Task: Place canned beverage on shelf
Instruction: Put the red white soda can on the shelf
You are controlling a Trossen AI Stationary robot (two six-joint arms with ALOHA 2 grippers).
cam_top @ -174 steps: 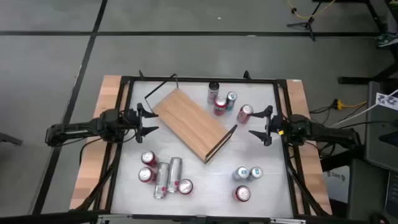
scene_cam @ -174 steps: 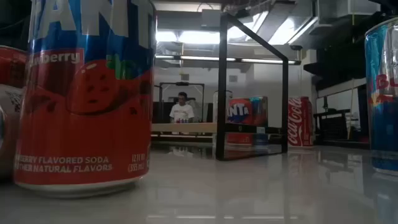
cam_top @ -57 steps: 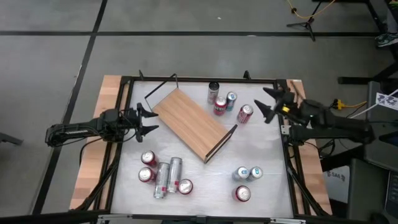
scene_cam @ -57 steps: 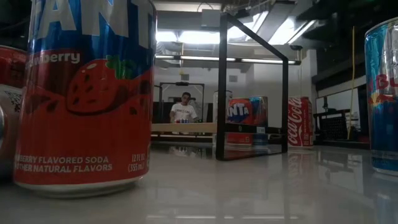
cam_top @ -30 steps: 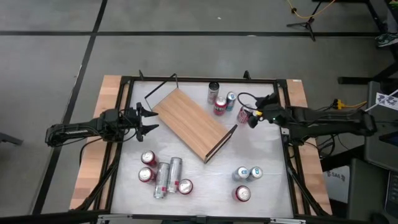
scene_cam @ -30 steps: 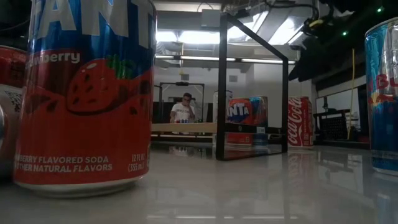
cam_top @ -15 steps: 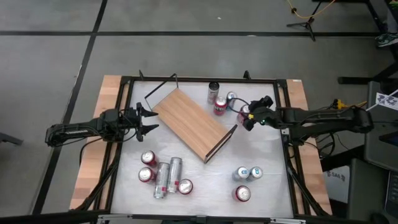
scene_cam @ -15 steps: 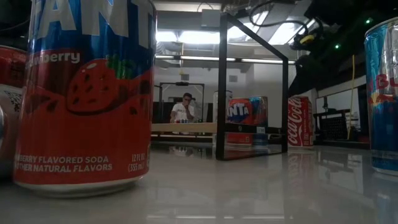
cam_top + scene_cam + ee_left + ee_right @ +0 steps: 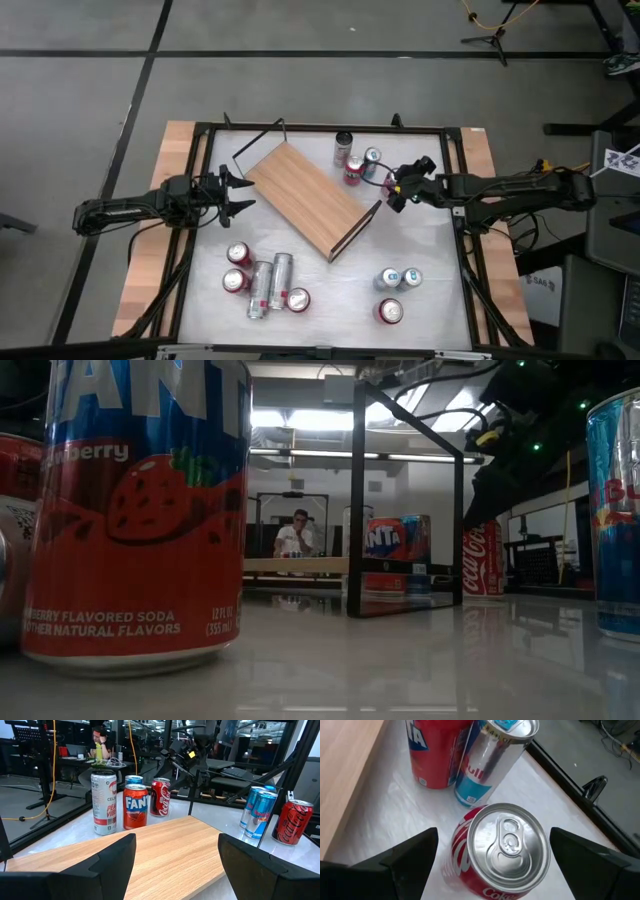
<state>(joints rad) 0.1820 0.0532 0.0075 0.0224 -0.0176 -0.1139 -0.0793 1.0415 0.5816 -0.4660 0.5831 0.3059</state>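
1. The right gripper [image 9: 397,190] hung over a red Coca-Cola can [image 9: 496,851] standing upright on the white table [image 9: 420,240], just off the right-hand end of the shelf [image 9: 308,198].
2. Seen from the right wrist, the can's silver top lay between the two dark fingers [image 9: 400,862], which stood spread wide on either side of it and touched nothing.
3. Just beyond that can stood a slim silver-and-blue can [image 9: 490,762] and a red Fanta can [image 9: 436,755], close together.
4. The shelf lay aslant near the table's middle, its board bare, its wire rail close to the right gripper.
5. The left gripper [image 9: 237,194] waited at the shelf's left side, fingers parted and holding nothing.
6. More cans [image 9: 262,283] sat grouped near the table's front edge.
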